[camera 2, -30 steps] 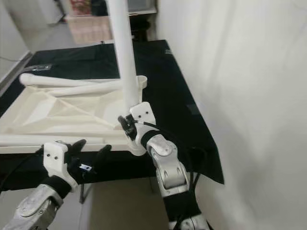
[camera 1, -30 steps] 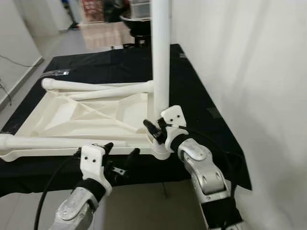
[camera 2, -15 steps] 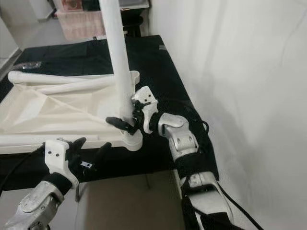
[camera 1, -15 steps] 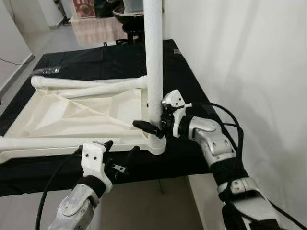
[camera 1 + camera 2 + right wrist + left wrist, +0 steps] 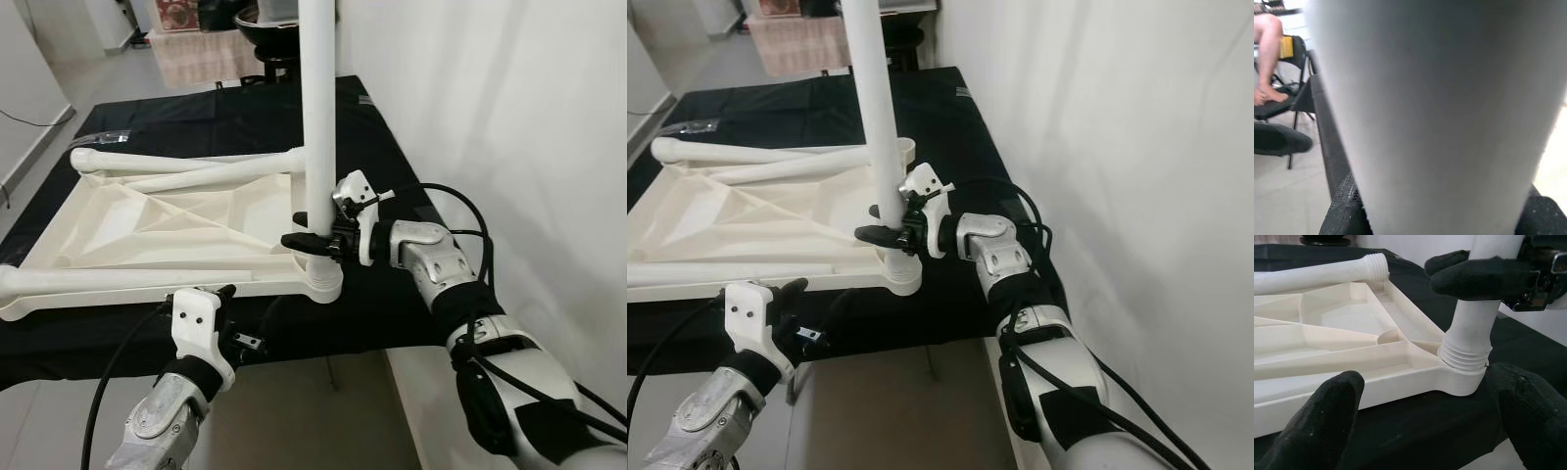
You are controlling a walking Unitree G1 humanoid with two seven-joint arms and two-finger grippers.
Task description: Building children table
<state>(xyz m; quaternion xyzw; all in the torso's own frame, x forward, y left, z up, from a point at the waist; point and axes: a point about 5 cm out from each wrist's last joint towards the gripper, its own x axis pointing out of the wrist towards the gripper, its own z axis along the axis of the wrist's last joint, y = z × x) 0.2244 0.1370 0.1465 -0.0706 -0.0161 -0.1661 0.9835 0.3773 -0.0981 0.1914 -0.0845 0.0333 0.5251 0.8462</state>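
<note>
A white plastic tabletop (image 5: 176,220) lies upside down on the black-covered table (image 5: 98,338). One white leg (image 5: 317,117) stands upright in the near right corner socket (image 5: 321,279), its threads (image 5: 1464,355) partly showing above the socket. My right gripper (image 5: 309,239) is shut on this leg just above the socket; the leg's white surface (image 5: 1425,98) sits between its pads (image 5: 1344,215). My left gripper (image 5: 250,300) hangs open just above the table's front edge, its fingers (image 5: 1322,421) facing that corner. Loose legs lie along the far rim (image 5: 186,168) and the near rim (image 5: 127,280).
A white wall (image 5: 509,117) runs close along the table's right side. Behind the table stand a dark round seat (image 5: 265,20) and a box. A person's bare foot (image 5: 1266,93) rests on a black chair (image 5: 1298,93). Open floor (image 5: 44,117) lies to the left.
My right arm has swung out to the right and its wrist has turned, so the fingers now wrap the upright leg from the side. The left gripper has barely moved.
</note>
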